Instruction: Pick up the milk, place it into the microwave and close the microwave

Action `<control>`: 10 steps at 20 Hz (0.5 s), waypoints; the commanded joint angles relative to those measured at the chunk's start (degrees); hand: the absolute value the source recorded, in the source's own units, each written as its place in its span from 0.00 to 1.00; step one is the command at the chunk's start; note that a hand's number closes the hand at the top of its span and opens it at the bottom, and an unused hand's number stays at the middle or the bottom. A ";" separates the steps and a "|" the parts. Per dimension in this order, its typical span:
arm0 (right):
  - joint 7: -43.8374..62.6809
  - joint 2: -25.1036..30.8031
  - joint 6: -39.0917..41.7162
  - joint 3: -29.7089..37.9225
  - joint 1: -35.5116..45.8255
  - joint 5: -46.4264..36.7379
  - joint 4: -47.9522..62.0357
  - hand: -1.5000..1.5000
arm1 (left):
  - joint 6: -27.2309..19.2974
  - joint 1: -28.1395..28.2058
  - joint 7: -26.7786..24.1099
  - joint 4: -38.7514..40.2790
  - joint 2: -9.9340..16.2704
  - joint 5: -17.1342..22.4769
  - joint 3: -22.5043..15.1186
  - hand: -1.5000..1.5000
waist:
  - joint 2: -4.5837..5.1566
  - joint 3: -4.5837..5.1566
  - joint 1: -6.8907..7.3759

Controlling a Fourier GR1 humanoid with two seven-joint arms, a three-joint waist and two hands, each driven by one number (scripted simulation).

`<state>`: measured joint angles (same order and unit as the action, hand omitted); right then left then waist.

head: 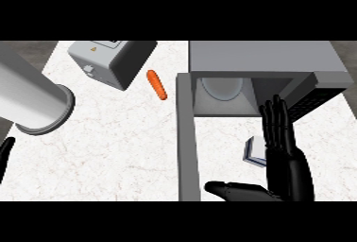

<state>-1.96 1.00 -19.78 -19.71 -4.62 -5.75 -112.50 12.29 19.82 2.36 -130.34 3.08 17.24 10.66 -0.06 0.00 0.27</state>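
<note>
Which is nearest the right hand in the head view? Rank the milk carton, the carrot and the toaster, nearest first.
Measured from the right hand:
1. Milk carton: right beside the hand, on its left, partly hidden by it.
2. Carrot: farther up and to the left, beyond the open microwave door.
3. Toaster: farthest, at the upper left of the counter.

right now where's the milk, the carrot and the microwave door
milk (254,152), head view, visible left side of the carton
carrot (157,85), head view, middle of its length
microwave door (185,137), head view, open door's top edge
</note>
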 commanded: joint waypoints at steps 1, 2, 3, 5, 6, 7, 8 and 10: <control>-5.35 2.22 3.76 6.86 -1.25 6.60 4.49 0.00 | 1.38 -0.34 -2.05 2.18 -0.37 -0.65 1.20 0.00 | 0.06 -0.02 -0.13; -2.53 0.24 1.76 4.94 0.53 3.62 5.14 0.00 | 2.67 1.31 -1.30 0.96 -0.15 1.67 2.71 0.00 | 0.03 0.00 -0.01; -4.82 0.47 1.21 4.48 -3.21 3.44 3.61 0.00 | 2.29 0.75 0.46 0.29 0.14 2.52 2.85 0.00 | 0.01 -0.01 -0.14; -9.92 -0.81 1.02 3.10 -5.27 2.66 8.86 0.00 | 2.60 1.99 -2.56 0.53 -2.16 -1.66 0.45 0.00 | 0.02 -0.01 -0.12; -8.78 0.43 3.07 8.39 0.33 5.77 12.09 0.00 | 4.74 1.38 -2.55 2.19 0.41 2.30 4.27 0.00 | 0.05 -0.01 0.04; -5.54 1.44 2.67 10.28 1.09 5.82 10.61 0.00 | 1.94 0.60 -0.46 -0.25 -1.80 -2.20 0.29 0.00 | 0.06 -0.01 -0.09; -13.06 -0.10 2.77 8.36 -4.19 6.25 13.21 0.00 | 2.97 2.26 -0.06 -0.56 -1.39 1.53 2.37 0.00 | 0.03 -0.02 -0.07; -13.57 1.81 4.77 12.10 -3.50 8.52 14.91 0.00 | 3.20 5.82 -1.00 -3.65 -2.99 0.29 -0.26 0.00 | 0.02 -0.02 0.02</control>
<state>-11.61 2.10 -16.58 -11.18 -7.44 0.42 -102.05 15.45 23.22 0.91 -131.43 1.33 17.48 11.82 -0.05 -0.01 0.25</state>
